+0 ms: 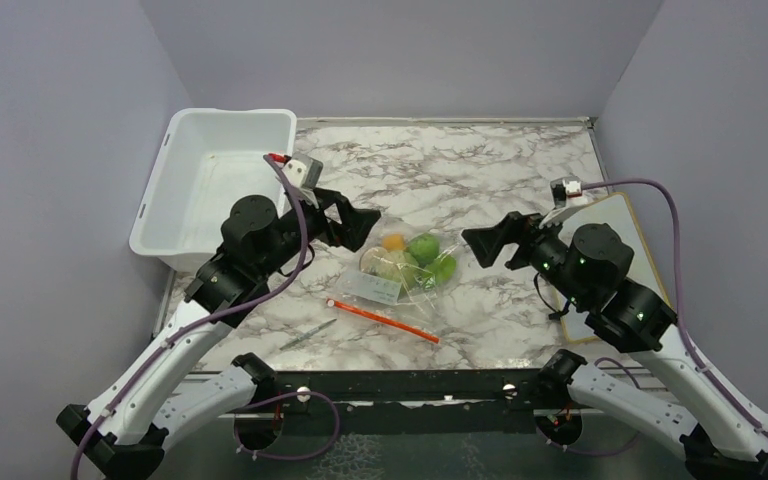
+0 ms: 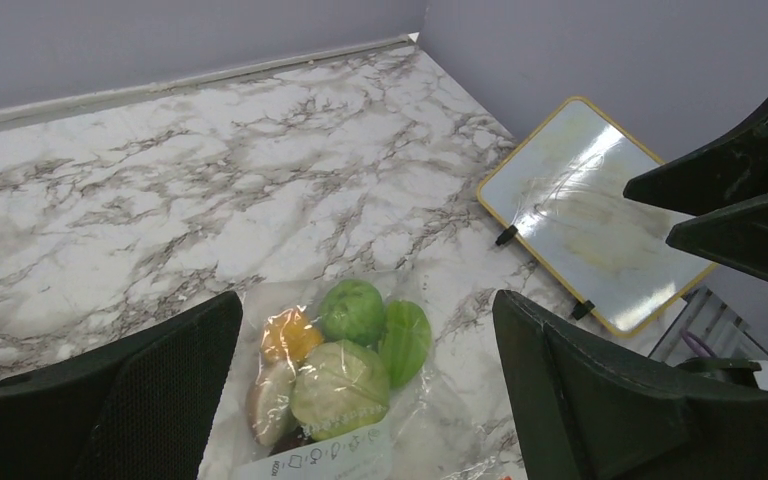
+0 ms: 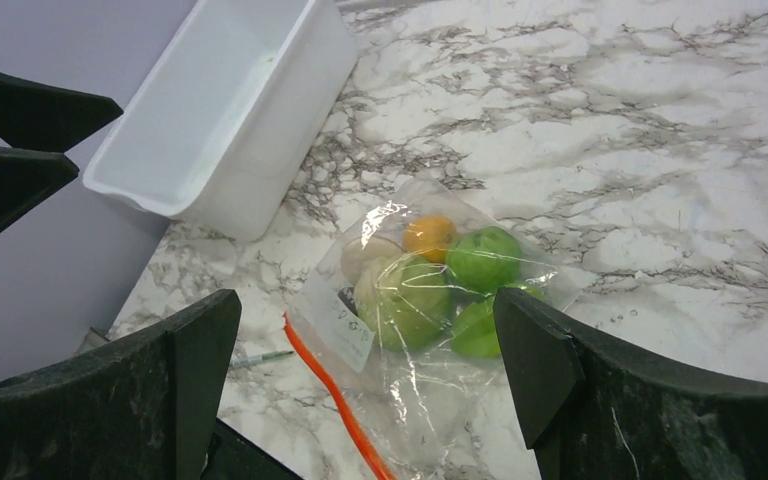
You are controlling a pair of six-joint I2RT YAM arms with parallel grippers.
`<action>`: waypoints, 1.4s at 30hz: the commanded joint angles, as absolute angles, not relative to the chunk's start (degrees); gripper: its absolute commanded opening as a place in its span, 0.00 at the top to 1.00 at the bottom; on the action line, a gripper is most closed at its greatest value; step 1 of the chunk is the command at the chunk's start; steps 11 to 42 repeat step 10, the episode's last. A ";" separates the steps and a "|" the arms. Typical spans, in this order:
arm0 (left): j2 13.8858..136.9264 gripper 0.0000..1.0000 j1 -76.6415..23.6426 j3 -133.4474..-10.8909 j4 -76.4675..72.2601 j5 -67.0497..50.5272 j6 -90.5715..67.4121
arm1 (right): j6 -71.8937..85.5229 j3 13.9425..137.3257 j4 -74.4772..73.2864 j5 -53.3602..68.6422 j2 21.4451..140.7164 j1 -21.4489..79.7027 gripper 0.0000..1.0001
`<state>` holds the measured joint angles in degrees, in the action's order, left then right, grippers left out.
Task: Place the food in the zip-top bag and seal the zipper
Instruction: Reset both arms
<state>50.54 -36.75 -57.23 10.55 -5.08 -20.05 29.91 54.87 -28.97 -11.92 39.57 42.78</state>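
Observation:
The zip-top bag (image 1: 392,288) lies flat on the marble table between my grippers. The food (image 1: 412,258) is inside it: a pale green cabbage ball (image 2: 340,385), two green fruits (image 2: 352,310), an orange piece (image 2: 290,335) and a brownish piece (image 2: 268,400). The zipper (image 1: 385,321) is an orange-red strip along the bag's near edge, also in the right wrist view (image 3: 335,400). My left gripper (image 1: 365,230) is open and empty, just left of the bag. My right gripper (image 1: 475,250) is open and empty, just right of it. Neither touches the bag.
A white plastic tub (image 1: 215,185) stands at the back left. A yellow-framed whiteboard (image 1: 620,225) lies at the right, under my right arm. A thin pen (image 1: 307,334) lies near the front edge, left of the zipper. Purple walls close in three sides.

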 commanded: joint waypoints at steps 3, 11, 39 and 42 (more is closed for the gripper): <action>44.79 0.01 -36.66 -54.45 9.67 -3.47 -20.79 | 30.89 54.02 -28.85 -10.60 36.43 42.71 0.00; 45.31 0.01 -36.65 -54.41 9.83 -4.50 -20.54 | 31.73 52.89 -27.66 -10.97 35.05 42.71 0.00; 45.31 0.01 -36.65 -54.41 9.83 -4.50 -20.54 | 31.73 52.89 -27.66 -10.97 35.05 42.71 0.00; 45.31 0.01 -36.65 -54.41 9.83 -4.50 -20.54 | 31.73 52.89 -27.66 -10.97 35.05 42.71 0.00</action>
